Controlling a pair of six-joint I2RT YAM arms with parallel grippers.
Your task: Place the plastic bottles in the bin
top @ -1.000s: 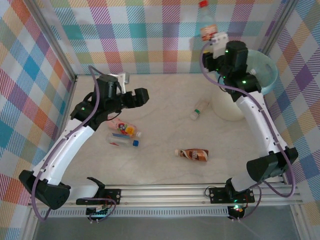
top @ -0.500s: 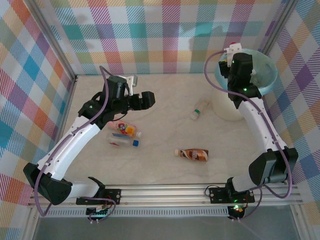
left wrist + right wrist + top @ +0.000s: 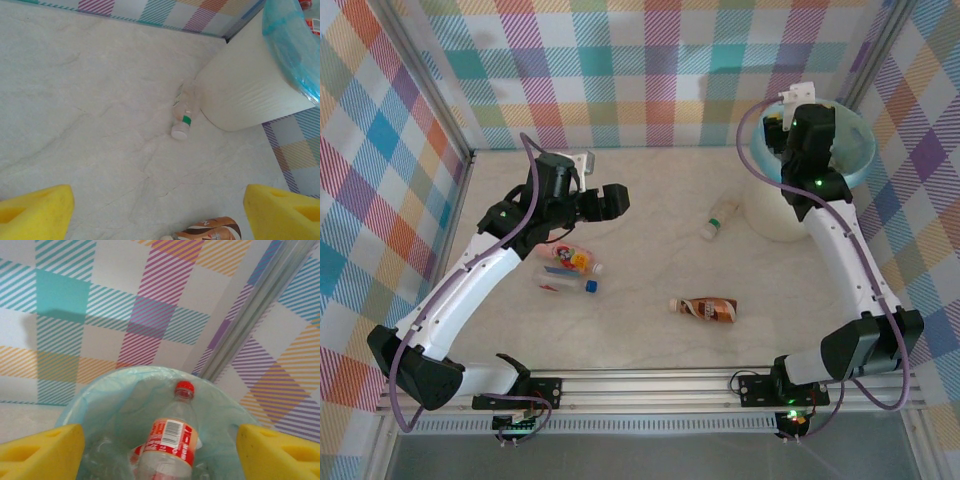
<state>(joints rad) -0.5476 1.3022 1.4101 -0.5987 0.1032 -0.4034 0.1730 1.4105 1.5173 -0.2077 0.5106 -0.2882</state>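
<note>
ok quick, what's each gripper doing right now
left gripper: jaws open, holding nothing
right gripper: jaws open above the bin, holding nothing; red-capped bottle lies loose inside

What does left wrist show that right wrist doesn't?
Left wrist, not right wrist: a wide stretch of the table, a clear green-banded bottle lying beside the outer wall of the bin, a brown-labelled bottle at the bottom edge. Right wrist, not left: a clear look into the bin at a red-capped bottle, a metal frame post. Both: the blue-green liner, plaid wall, own yellow pads spread wide.
</note>
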